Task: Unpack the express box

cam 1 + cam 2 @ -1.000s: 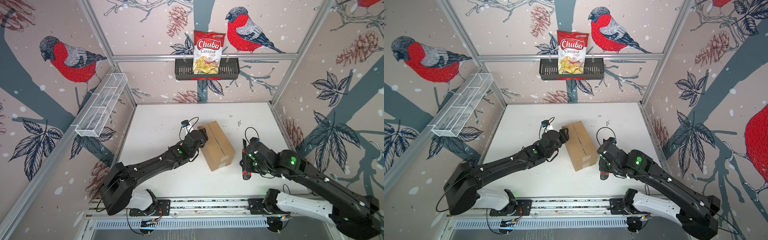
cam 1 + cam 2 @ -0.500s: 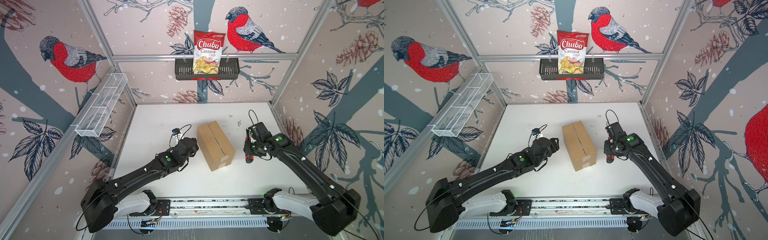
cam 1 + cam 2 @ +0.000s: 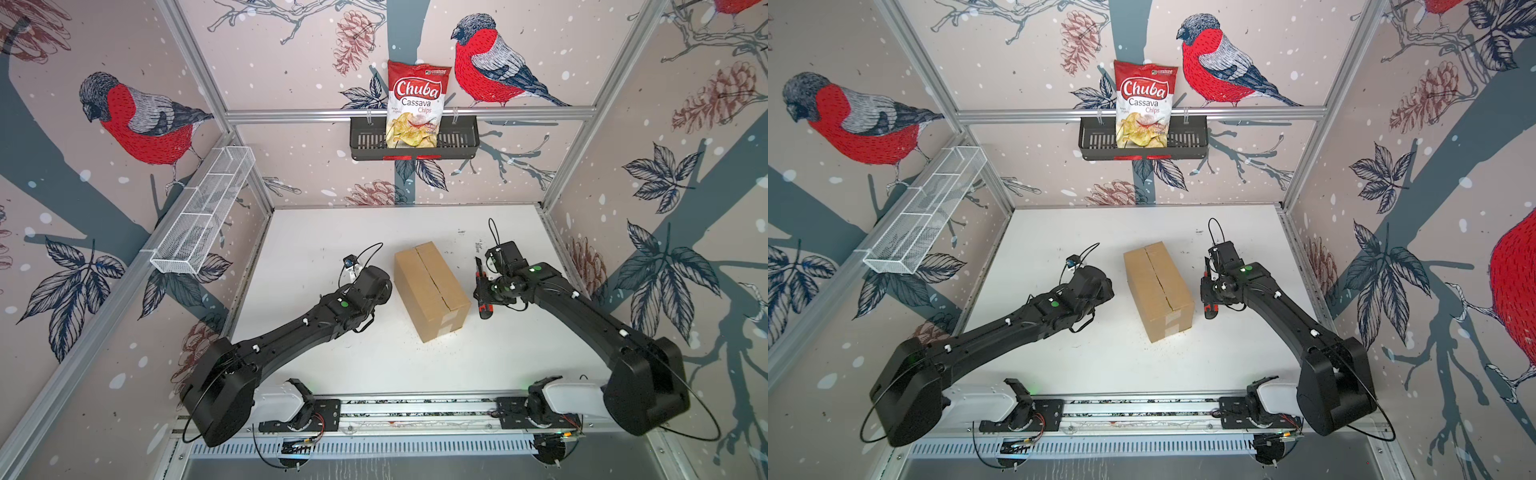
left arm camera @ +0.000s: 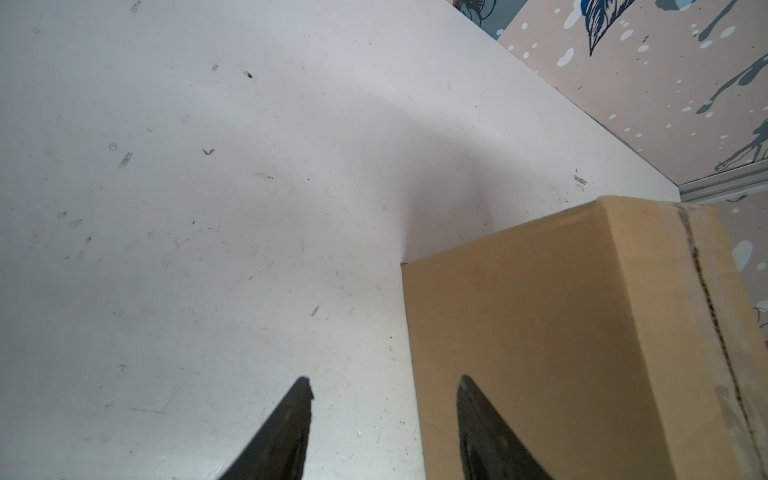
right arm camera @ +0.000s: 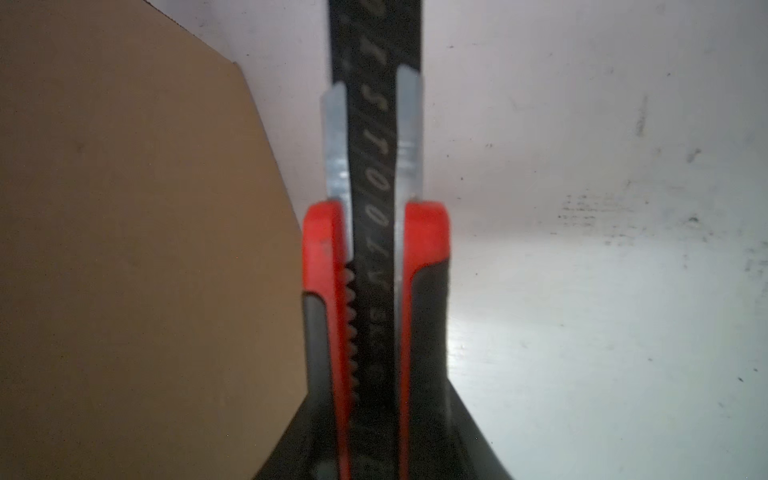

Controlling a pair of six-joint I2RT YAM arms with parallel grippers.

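The express box [image 3: 430, 291] [image 3: 1158, 286] is set on the white counter [image 3: 332, 232] near its middle, between the two arms, with its long side running obliquely towards the back wall. Its top flaps are closed; a dark, ragged line is seen along the centre seam in the left wrist view [image 4: 582, 340], and a pale patch of tape is seen on the near end face. Small crumbs are scattered on the counter by the box's near corner, and the surface is marked with scuffs and specks.

The left fingers [image 4: 291, 432] are spread apart with nothing between them, low over the counter just beside the box's long side; whether that side is touched cannot be told. A red and black utility knife [image 5: 376, 249] [image 3: 484, 305] is pinched by the right fingers [image 5: 469, 461], near the box's other long side and apart from it, with its dark blade extended.

The cell is walled with wallpaper of red-breasted birds, pine cones and leaves, framed in aluminium rails. A black slotted basket [image 3: 465, 141] is hung on the back rail, and a bag of Chuba cassava chips [image 3: 415, 104] is stood upright in it. A white wire basket [image 3: 203, 216] is fixed along the left wall.
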